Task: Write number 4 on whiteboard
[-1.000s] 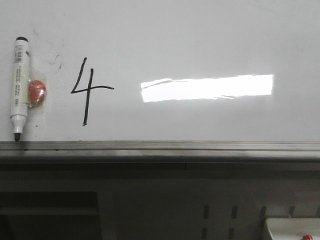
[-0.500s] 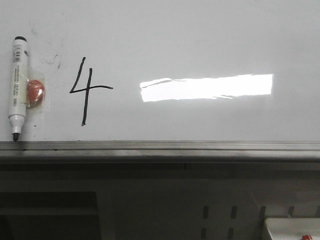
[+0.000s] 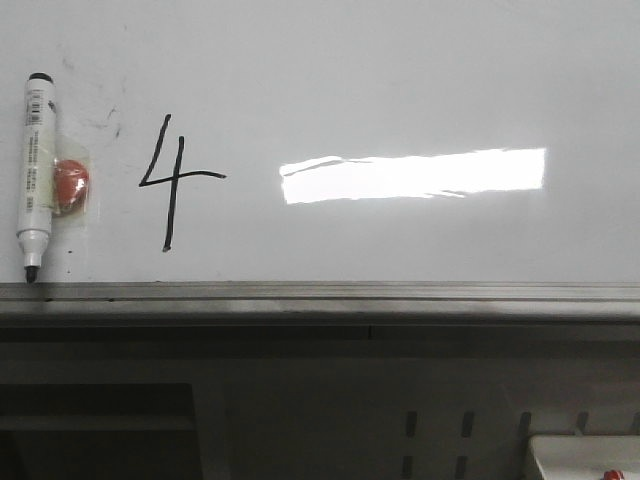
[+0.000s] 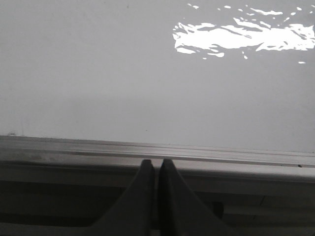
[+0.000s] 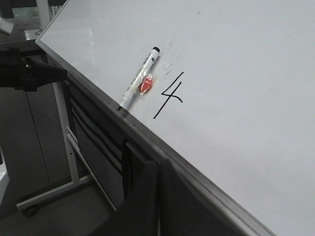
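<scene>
A thin black open-topped number 4 (image 3: 172, 183) is drawn on the glossy whiteboard (image 3: 400, 80), right of a white marker (image 3: 33, 175) that stands tip down on the grey bottom rail (image 3: 320, 293), held by an orange magnet (image 3: 71, 185). The right wrist view shows the 4 (image 5: 168, 96), the marker (image 5: 138, 78) and the board (image 5: 236, 59) from the side. My left gripper (image 4: 154, 163) is shut and empty, just below the rail (image 4: 157, 150). My right gripper (image 5: 160, 164) is shut and empty, low beside the rail, away from the 4. Neither gripper shows in the front view.
A bright rectangular light reflection (image 3: 415, 175) lies on the board right of the 4. Faint smudges (image 3: 105, 120) sit above the magnet. Below the rail is a dark frame with slots (image 3: 440, 425). A board stand leg with a castor (image 5: 54, 189) shows in the right wrist view.
The front view has shifted very slightly: the marker and the 4 sit a few pixels further left than a second ago. My left gripper has moved lower and turned slightly.
</scene>
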`<state>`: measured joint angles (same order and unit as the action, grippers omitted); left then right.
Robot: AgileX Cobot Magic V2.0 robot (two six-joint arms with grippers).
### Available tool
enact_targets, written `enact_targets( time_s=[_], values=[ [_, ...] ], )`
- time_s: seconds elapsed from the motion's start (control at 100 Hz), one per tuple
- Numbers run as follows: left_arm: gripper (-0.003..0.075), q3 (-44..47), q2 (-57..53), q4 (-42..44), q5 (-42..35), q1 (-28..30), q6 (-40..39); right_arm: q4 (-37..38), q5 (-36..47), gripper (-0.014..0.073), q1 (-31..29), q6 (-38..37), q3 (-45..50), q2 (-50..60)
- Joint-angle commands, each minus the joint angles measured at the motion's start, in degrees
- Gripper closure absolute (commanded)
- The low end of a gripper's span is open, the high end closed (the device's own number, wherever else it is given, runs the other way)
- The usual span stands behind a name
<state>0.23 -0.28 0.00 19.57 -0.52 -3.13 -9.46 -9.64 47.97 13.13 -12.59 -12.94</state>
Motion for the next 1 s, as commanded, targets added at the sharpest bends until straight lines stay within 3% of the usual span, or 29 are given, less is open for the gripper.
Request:
enact_targets(
  time_s=[0.0, 0.26, 0.4, 0.52, 0.82, 0.99],
  values=[
    [0.0741, 2.0, -1.5, 0.0, -2.5, -0.4, -0.1, 0.3, 4.4, 0.0658, -0.4, 0.6, -1.6, -0.3],
    [0.0741, 2.0, -1.5, 0.0, -2.5, -0.4, -0.1, 0.3, 4.7, 0.0658, -0.4, 0.6, -1.5, -0.3],
    [0.0741, 2.0, -1.5, 0.0, -2.5, -0.4, -0.1, 0.3, 7.8, 0.0658, -3.3, 0.6, -1.5, -0.3],
    [0.0741, 2.0, -1.5, 0.0, -2.5, -0.4, -0.1, 1.9, 7.8, 0.0658, -10.0, 0.6, -1.4, -0.3],
    [0.0741, 2.0, -1.5, 0.0, -2.5, -0.4, -0.1, 3.5, 7.1, 0.0658, -35.0, 0.6, 4.8, 0.6],
    [0.0741, 2.0, -1.5, 0.0, -2.5, -0.4, -0.1, 9.5, -4.4, 0.0658, -42.0, -2.3, 7.2, 8.2]
  ],
)
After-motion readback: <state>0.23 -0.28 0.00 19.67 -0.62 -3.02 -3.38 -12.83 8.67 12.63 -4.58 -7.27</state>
